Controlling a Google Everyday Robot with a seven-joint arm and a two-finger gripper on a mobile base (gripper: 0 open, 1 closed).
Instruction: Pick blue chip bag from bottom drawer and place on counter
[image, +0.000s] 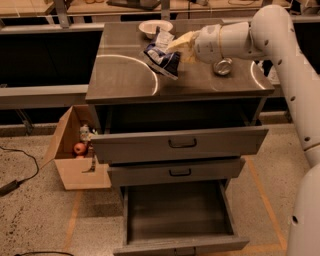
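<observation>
- Dark-blue and silvery foil, crumpled: the blue chip bag (163, 56) sits in the upper middle of the frame, over the back half of the counter (120, 80), tilted with its lower end pointing toward the bottom right.
- Whether the bag's lower end touches the counter top or hangs just above it cannot be told.
- The gripper (176, 46) comes in from the right and its tan fingers (184, 42) are opening at the bag's upper right edge, releasing it.
- Behind the gripper, the white arm (280, 45) runs to the upper right corner, then bends down along the right edge of the frame.
- A white bowl (155, 27) stands at the back edge of the counter, just beyond the bag.
- A metal can (222, 66) stands on the counter to the right of the bag, just below the gripper's wrist.
- Thin white curved lines (148, 68) cross the glossy counter top, one arc just left of the bag.
- Below the counter, the top drawer (180, 143) is pulled partly out and the middle drawer (176, 172) a little less.
- The bottom drawer (175, 212) is pulled out furthest, near the bottom of the frame, its dark grey inside showing nothing in it.
- An open cardboard box (70, 165) stands on the floor left of the cabinet, with small items inside, one of them round and orange-red.
- A dark cable (20, 165) lies on the speckled floor at the far left.
</observation>
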